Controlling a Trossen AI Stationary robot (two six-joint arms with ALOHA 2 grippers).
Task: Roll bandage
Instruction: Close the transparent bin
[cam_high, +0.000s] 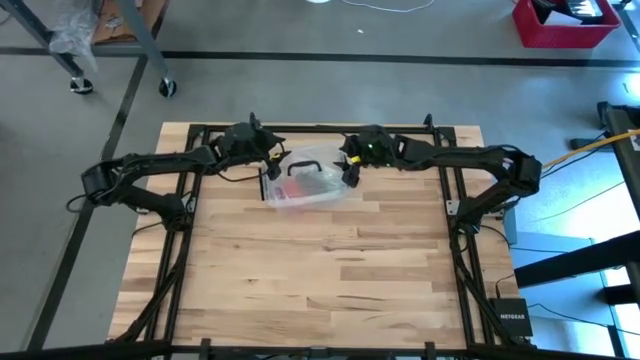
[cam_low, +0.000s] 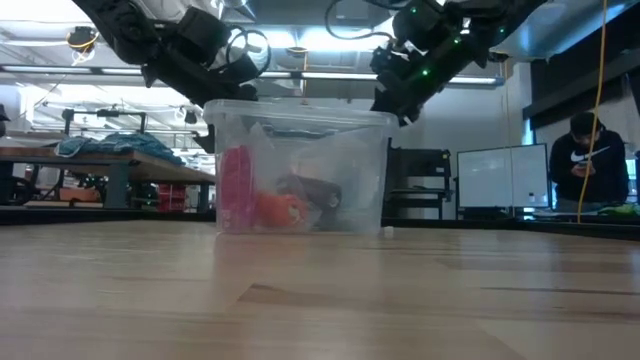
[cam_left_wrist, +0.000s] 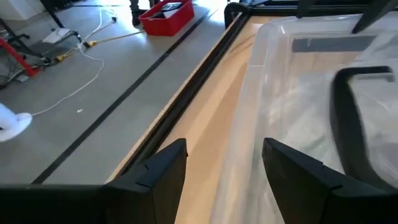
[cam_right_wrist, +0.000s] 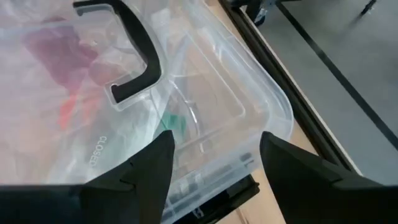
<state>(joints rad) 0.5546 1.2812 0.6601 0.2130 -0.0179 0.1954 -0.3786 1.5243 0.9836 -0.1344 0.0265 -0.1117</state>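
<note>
Flanking the closed clear box (cam_high: 305, 180) at twelve o'clock, both grippers' fingers stand apart; they should unlatch evenly, keeping it level.

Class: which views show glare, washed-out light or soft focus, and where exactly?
High view: bluish glare washes the floor right of the wooden table. Low view: bright ceiling lights sit behind the clear plastic box; the near tabletop is soft. Right wrist view: reflections streak the box lid around its black handle. Left wrist view: the open left gripper looks blurred up close.
</note>
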